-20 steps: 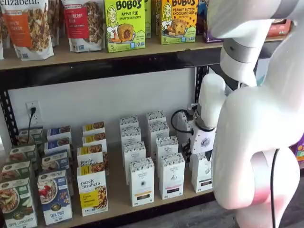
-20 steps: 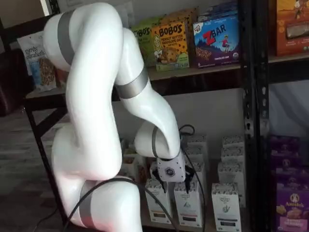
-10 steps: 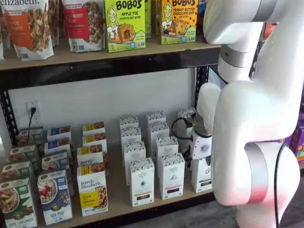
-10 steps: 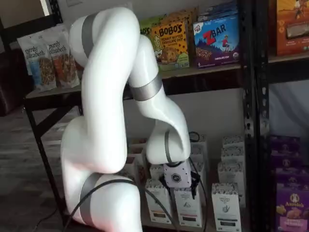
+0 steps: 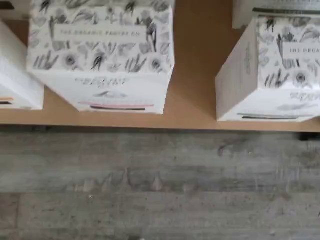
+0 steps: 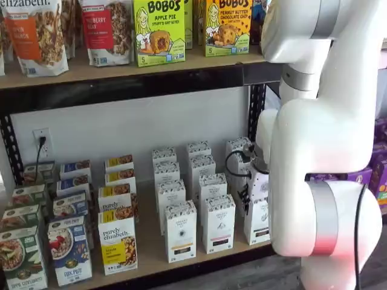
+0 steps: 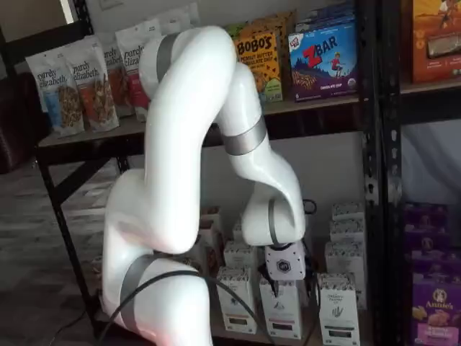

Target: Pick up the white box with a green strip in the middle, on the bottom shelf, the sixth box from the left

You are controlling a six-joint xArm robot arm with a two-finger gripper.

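The white box (image 5: 270, 75) with a dark strip low on its front stands at the front edge of the bottom shelf (image 5: 196, 75). It is the rightmost front carton in both shelf views (image 6: 258, 222) (image 7: 337, 310). A like carton with a reddish strip (image 5: 102, 60) stands to its left. My gripper (image 6: 251, 199) (image 7: 284, 285) hangs just in front of and above these two cartons. Its black fingers are spread with nothing between them. The arm hides part of the white box in a shelf view.
More white cartons (image 6: 180, 232) stand in rows behind and to the left, then granola and cereal boxes (image 6: 118, 241). Grey plank floor (image 5: 160, 185) lies below the shelf edge. A black rack post (image 7: 374, 180) and purple boxes (image 7: 432, 303) stand to the right.
The arm has swung toward the right end of the carton rows and the gripper has sunk a little. The fingers stayed apart and no box has moved.
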